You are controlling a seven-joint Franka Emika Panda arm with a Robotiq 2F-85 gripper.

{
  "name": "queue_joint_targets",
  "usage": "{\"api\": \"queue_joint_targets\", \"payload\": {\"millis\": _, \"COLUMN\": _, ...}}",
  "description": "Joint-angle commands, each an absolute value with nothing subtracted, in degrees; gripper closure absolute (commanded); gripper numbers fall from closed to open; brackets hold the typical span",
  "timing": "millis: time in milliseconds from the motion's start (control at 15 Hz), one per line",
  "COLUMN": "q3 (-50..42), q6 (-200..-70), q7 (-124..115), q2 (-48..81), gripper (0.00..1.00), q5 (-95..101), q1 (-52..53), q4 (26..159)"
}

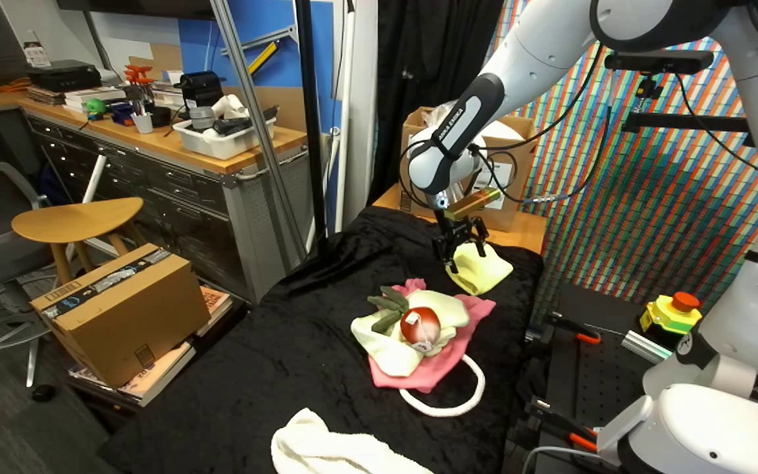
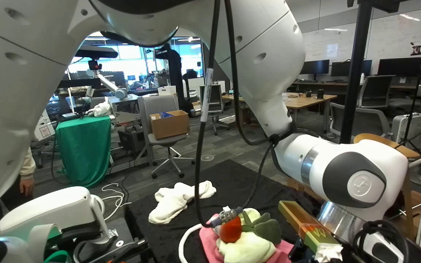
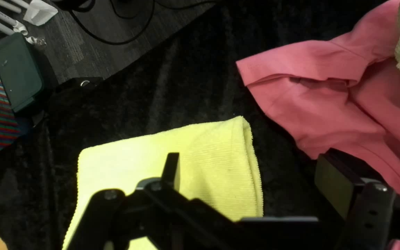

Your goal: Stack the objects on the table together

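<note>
- In an exterior view the end effector (image 1: pixel 468 259) hangs low at the cardboard-box end of the black-draped tabletop (image 1: pixel 241 368), its fingers (image 3: pixel 335 184) standing wide apart
- The yellow-green cloth (image 1: pixel 484 270) lies folded on the tabletop beneath it; in the wrist view one finger overlaps this cloth, the other the black drape and the edge of the pink cloth (image 1: pixel 454 349); whether either finger touches anything, I cannot tell
- The pink cloth lies rumpled just beside the yellow-green one, a strip of black drape between them in the wrist view
- The pale yellow cloth (image 1: pixel 389 349) is bunched on top of the pink cloth
- A round red-and-white item (image 1: pixel 420 326) sits on the pale yellow cloth, with dark green leaf-shaped pieces (image 2: pixel 269 231) beside it
- The white rope loop (image 1: pixel 445 412) curves out from the pink cloth's edge, the rest of it hidden
- The white towel (image 2: pixel 175 201) lies crumpled on the tabletop, well apart from the other cloths
- A cardboard box (image 1: pixel 504 172) stands behind the arm; a round wooden stool (image 1: pixel 76 220) stands off to the side
</note>
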State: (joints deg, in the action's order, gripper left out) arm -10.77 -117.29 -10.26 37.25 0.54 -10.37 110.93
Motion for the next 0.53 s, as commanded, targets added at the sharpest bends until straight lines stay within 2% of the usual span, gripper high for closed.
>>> {"api": "queue_joint_targets", "payload": {"millis": 0, "q3": -9.72, "q6": -115.88, "q7": -7.53, "q2": 38.26, "gripper": 0.0, "q5": -0.8, "q1": -11.28, "q4": 110.08}}
{"api": "queue_joint_targets", "payload": {"millis": 467, "q3": -9.22, "q6": -115.91, "q7": -2.45, "q2": 41.48, "gripper": 0.0, "q5": 0.33, "q1": -11.7, "q4": 109.14}}
